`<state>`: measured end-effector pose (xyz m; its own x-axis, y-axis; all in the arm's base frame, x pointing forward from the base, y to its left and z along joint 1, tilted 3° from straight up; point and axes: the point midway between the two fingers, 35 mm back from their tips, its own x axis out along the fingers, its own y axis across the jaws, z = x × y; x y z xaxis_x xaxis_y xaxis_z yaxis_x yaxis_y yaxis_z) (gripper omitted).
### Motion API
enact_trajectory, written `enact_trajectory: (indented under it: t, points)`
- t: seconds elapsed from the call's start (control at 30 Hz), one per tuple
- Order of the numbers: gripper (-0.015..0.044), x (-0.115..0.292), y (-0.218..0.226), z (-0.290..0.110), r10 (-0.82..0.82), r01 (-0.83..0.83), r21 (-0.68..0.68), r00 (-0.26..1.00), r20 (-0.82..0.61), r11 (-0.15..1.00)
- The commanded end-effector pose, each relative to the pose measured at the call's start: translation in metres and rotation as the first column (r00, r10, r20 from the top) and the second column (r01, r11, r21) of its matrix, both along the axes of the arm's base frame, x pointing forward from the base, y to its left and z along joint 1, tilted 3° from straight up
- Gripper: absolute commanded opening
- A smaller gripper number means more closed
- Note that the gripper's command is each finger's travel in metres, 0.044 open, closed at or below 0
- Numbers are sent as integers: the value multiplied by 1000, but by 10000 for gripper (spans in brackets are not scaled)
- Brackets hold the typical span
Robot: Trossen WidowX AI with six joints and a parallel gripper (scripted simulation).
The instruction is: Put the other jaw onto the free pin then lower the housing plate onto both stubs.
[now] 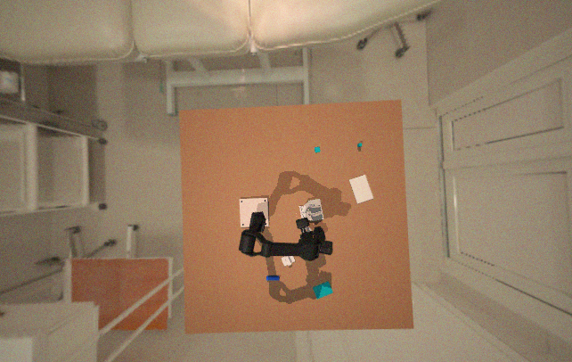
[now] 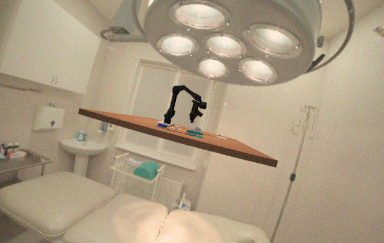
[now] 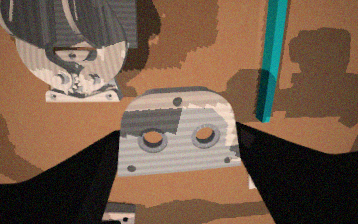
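Housing plate point(image 1: 306, 228) point(image 3: 180, 117) clamped at its two side edges between the fingers of the gripper point(image 1: 306, 230) point(image 2: 192, 121) point(image 3: 177, 131); fingers wide apart, held so by the plate's breadth. Plate carried above the table point(image 1: 216, 152) point(image 2: 145, 122) point(image 3: 190, 192), its two holes in a row from finger to finger. Jaw assembly point(image 1: 314, 209) point(image 2: 198, 129) point(image 3: 32, 60) noted beyond the plate's rounded edge and off to the left in the wrist view; in the top view, near the fingers, towards the couch side. Its paired pin ends appear to run nearly parallel to the row of holes, so little turning is judged needed. A forward and leftward shift seems called for, then a level lowering; lowered here, the stubs would be missed.
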<state>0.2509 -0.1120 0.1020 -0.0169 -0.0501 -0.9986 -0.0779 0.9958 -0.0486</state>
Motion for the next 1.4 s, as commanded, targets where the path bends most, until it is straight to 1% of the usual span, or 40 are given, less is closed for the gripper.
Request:
enact_trajectory:
  t: [0.0, 0.87, 1.37]
  points:
    - [351, 4, 12, -1, -12, 12, 2, 1000, 4, 1000]
    - [351, 15, 95, -6, -79, 79, 2, 997, 4, 997]
    - [351, 15, 97, -6, -81, 81, 2, 997, 4, 997]
